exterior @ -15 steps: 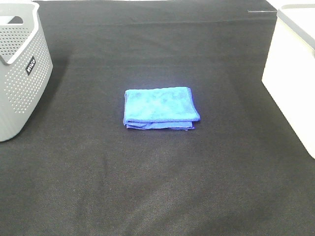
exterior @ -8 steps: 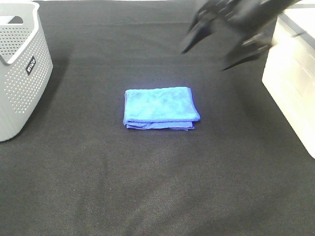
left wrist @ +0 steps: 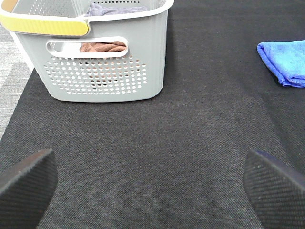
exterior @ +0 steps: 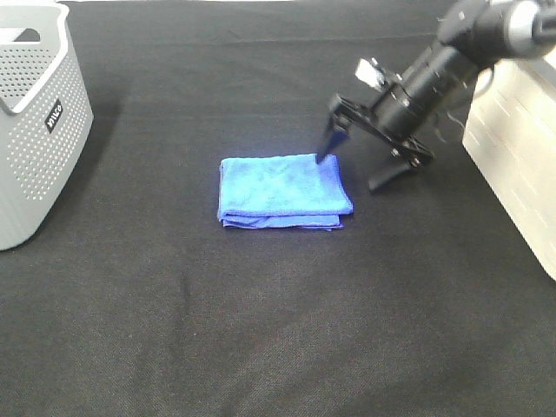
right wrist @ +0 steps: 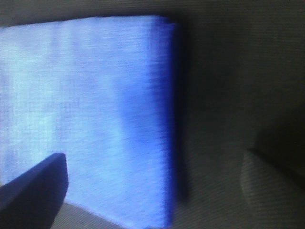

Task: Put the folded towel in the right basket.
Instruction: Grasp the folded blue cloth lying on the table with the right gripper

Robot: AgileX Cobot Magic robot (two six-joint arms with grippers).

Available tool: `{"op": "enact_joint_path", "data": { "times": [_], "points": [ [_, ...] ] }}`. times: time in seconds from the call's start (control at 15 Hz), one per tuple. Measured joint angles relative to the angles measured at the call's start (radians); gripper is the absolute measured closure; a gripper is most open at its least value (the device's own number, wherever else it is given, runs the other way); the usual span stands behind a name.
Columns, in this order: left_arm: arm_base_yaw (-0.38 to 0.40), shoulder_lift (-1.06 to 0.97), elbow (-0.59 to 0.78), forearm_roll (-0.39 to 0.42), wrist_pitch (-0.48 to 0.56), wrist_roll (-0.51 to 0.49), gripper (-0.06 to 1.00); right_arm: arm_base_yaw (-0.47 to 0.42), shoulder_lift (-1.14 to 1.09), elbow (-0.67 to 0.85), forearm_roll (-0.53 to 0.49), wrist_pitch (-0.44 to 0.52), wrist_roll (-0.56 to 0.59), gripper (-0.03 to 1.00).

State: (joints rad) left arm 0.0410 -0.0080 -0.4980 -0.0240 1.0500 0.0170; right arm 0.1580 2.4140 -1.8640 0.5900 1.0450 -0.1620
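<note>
The folded blue towel (exterior: pixel 282 189) lies flat on the black cloth in the middle of the table. My right gripper (exterior: pixel 354 165) is open and low at the towel's far right corner, with one finger (exterior: pixel 329 146) over the towel's edge and the other (exterior: pixel 383 180) over bare cloth to its right. In the right wrist view the towel (right wrist: pixel 86 109) covers the left and middle, with bare black cloth on the right. The white right basket (exterior: pixel 517 148) stands at the right edge. My left gripper (left wrist: pixel 150 191) is open and empty, with the towel (left wrist: pixel 286 62) far ahead of it.
A grey perforated basket (exterior: pixel 35 122) stands at the left edge. In the left wrist view this basket (left wrist: pixel 109 62) holds brown and purple cloths. The black tablecloth (exterior: pixel 278 330) covers the whole table.
My right arm has come into view from the upper right and dropped down to the towel's far right corner. The towel has not moved.
</note>
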Motion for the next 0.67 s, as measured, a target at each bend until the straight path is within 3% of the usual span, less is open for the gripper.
{"op": "enact_joint_path", "data": {
  "times": [0.27, 0.47, 0.6, 0.67],
  "points": [
    [0.0, 0.0, 0.0, 0.0, 0.0, 0.0, -0.04, -0.01, 0.042, -0.013, 0.068, -0.01, -0.016, 0.02],
    [0.0, 0.0, 0.0, 0.0, 0.0, 0.0, -0.04, 0.072, 0.078, -0.03, 0.143, -0.036, -0.037, 0.05],
    [0.0, 0.0, 0.0, 0.0, 0.0, 0.0, -0.04, 0.175, 0.098, -0.034, 0.182, -0.081, -0.037, 0.15],
    [0.0, 0.0, 0.0, 0.0, 0.0, 0.0, -0.04, 0.211, 0.103, -0.034, 0.179, -0.096, -0.037, 0.29]
  ]
}}
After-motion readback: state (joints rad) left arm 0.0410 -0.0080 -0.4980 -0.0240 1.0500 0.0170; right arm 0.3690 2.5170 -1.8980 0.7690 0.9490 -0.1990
